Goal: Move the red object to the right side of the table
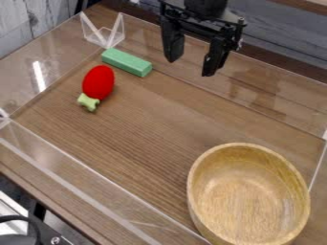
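The red object (98, 82) is a small rounded strawberry-like toy with a pale green stub at its lower end, lying on the left part of the brown wood-grain table (166, 134). My black gripper (192, 59) hangs above the back middle of the table, pointing down, up and to the right of the toy. Its two fingers stand apart with nothing between them. It touches nothing.
A flat green rectangular block (128, 63) lies just behind the toy. A large wooden bowl (250, 196) fills the front right corner. Low clear acrylic walls (76, 177) border the tabletop.
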